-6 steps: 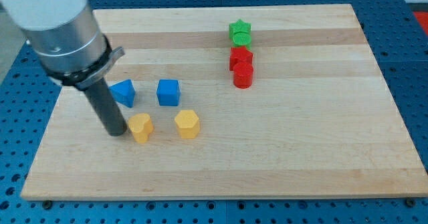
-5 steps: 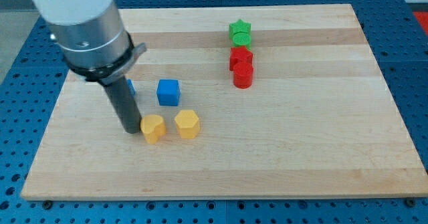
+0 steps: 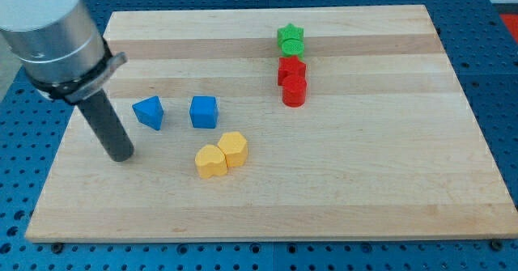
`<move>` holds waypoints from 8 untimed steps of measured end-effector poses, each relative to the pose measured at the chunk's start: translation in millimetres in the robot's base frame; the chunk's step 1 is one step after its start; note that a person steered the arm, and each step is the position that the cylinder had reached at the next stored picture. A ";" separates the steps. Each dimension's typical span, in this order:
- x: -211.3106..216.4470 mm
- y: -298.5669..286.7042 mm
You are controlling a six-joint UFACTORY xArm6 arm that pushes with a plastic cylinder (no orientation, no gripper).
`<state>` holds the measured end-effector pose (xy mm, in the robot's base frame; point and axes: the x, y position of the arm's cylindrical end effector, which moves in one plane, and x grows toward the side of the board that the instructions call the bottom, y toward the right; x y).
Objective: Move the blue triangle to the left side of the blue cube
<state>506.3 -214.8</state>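
The blue triangle (image 3: 149, 112) lies on the wooden board (image 3: 364, 158), just left of the blue cube (image 3: 203, 112), with a small gap between them. My tip (image 3: 121, 155) rests on the board below and to the left of the blue triangle, apart from it. The dark rod rises from the tip toward the view's top left.
Two yellow blocks (image 3: 221, 155) touch each other below the blue cube. At the upper middle, a green star (image 3: 290, 35) and green cylinder (image 3: 292, 48) stand above a red block (image 3: 291, 69) and a red cylinder (image 3: 294, 91).
My tip swung right, pushing one yellow block against the other, then moved back left. The two yellow blocks now touch and sit further right than before. The blue blocks have not moved.
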 end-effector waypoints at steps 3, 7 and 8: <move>-58.1 -7.4; -59.6 53.8; -74.5 52.7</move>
<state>431.8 -162.2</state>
